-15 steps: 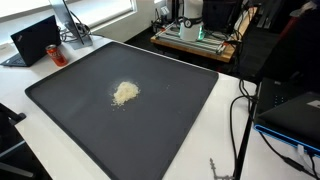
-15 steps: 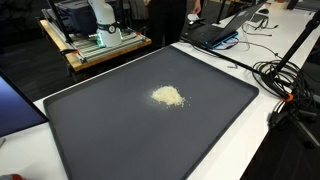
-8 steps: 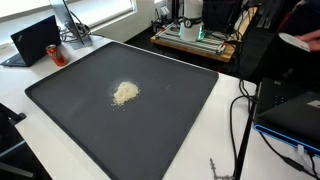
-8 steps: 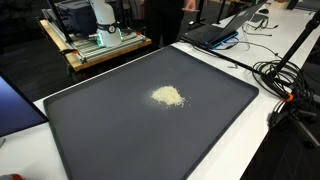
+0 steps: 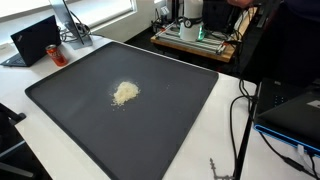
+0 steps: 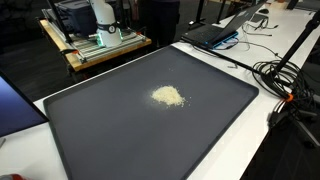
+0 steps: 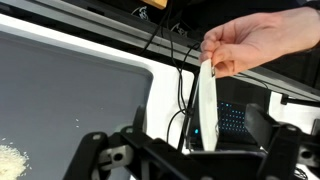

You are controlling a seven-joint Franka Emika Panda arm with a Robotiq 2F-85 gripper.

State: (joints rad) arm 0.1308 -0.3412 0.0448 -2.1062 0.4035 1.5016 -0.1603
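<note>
Looking down from the wrist, the camera catches the gripper (image 7: 188,152) with its two dark fingers spread wide apart and nothing clasped between them. A person's hand (image 7: 262,40) reaches in from the upper right of that view and pinches the top of a thin white strip (image 7: 207,105), which hangs upright in the gap between the fingers and appears to touch neither; how near it is in depth cannot be told. Behind it lie the corner of the dark tray (image 7: 70,90), the white table (image 7: 165,105) and some black cables (image 7: 180,60), while the edge of a pale crumb pile (image 7: 10,160) shows at the lower left. Neither the gripper nor the strip appears in either exterior view. Both exterior views instead show most of the tray (image 5: 180,120) (image 6: 120,130) with the crumb pile (image 5: 125,93) (image 6: 167,96) lying near its middle, well clear of every rim. An exterior view adds an open laptop (image 5: 35,40) beyond one corner of the tray.
</note>
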